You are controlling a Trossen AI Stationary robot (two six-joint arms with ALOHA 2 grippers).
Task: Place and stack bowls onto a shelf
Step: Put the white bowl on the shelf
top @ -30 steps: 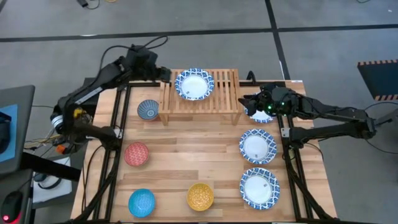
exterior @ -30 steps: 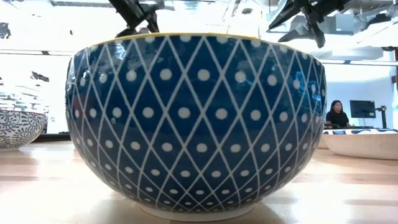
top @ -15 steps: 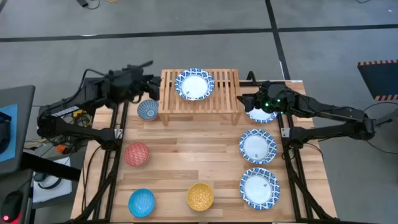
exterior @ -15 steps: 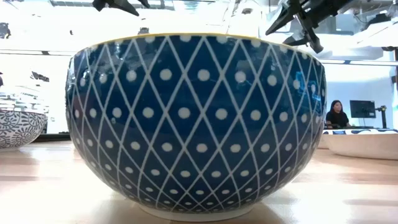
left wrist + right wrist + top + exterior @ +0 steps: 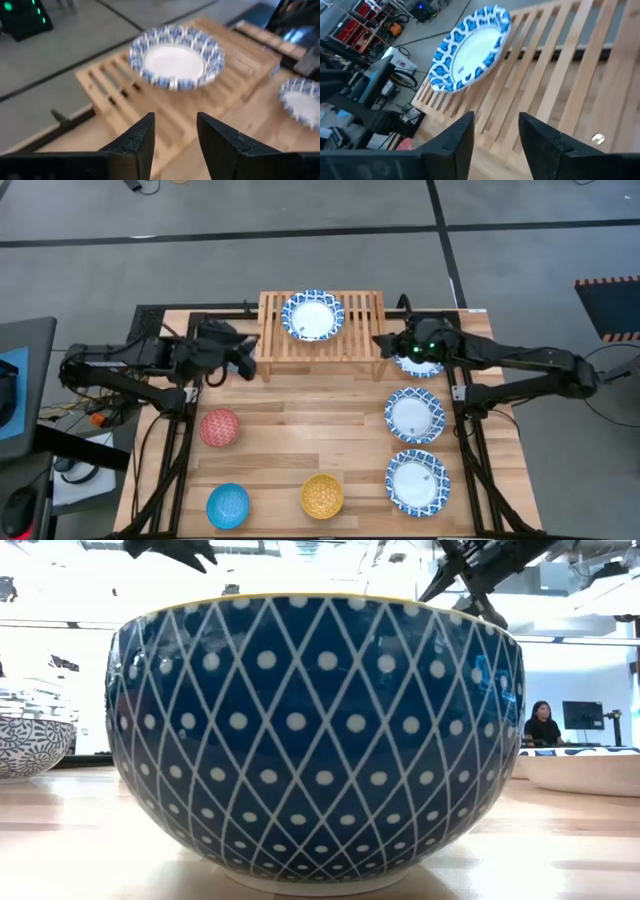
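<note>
While high view hides grey-blue bowl, left claw (image 5: 243,356) covers it

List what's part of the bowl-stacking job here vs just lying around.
Job:
shelf
white bowl on shelf
middle white bowl
near white bowl
red bowl
blue bowl
yellow bowl

Lying about:
hazard-striped panel
background person

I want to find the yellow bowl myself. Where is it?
Look at the wooden table, then along its near edge, farthest from the shelf. The yellow bowl sits there between the bright blue bowl and a white bowl; it is the only yellow one.
</note>
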